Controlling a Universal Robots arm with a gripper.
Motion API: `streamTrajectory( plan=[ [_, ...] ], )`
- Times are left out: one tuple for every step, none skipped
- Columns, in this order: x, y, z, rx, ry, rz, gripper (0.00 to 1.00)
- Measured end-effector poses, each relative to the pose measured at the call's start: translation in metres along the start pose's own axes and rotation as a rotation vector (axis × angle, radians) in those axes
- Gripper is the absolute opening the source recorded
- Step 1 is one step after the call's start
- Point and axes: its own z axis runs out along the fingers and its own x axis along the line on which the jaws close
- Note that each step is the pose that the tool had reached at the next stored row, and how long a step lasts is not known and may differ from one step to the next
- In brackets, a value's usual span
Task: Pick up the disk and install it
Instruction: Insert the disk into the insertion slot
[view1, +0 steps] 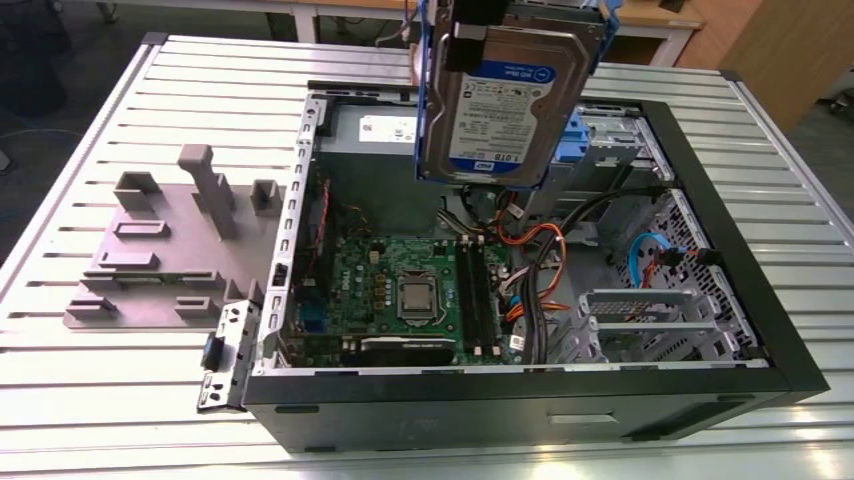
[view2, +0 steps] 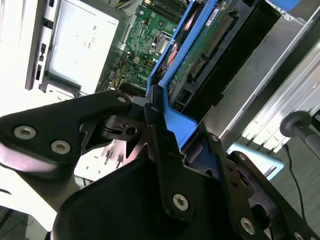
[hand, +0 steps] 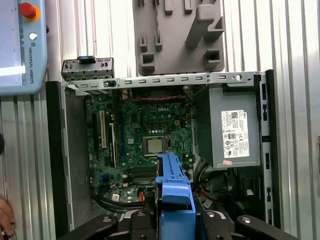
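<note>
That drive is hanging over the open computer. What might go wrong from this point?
1. The gripper seems to hold the disk by its blue frame at one end, so it might tilt or slip.
2. Loose orange cables lie in the case below the disk and might snag it if it is lowered.
3. A dropped disk would likely hit the green circuit board.

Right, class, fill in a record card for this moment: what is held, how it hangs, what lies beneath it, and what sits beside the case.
held: disk in blue carrier frame, clamped between the fingers of the gripper
pose: upright, label towards the exterior view
beneath: open computer case, motherboard and power supply exposed
beside case: grey fixture block on slatted table
installed: not yet
</note>
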Motion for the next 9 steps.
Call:
streamTrajectory(
  plan=[
    [0.0019,-0.0001,0.0001,0.0,0.0001,0.0,0.36],
    [0.0041,-0.0003,0.0002,0.0,0.0001,-0.001,0.36],
    [0.0062,-0.0005,0.0003,0.0,0.0001,-0.001,0.36],
    [0.0084,-0.0007,0.0005,0.0,0.0001,-0.001,0.36],
    [0.0107,-0.0008,0.0006,0.0,0.0,-0.001,0.36],
    [0.0129,-0.001,0.0008,0.0,-0.0001,-0.001,0.36],
    [0.0152,-0.0012,0.0009,0.0001,0.0,-0.002,0.36],
    [0.0173,-0.0014,0.0008,0.0,0.0002,-0.002,0.36],
    [0.0194,-0.0015,0.001,0.0,0.0001,-0.002,0.36]
  ],
)
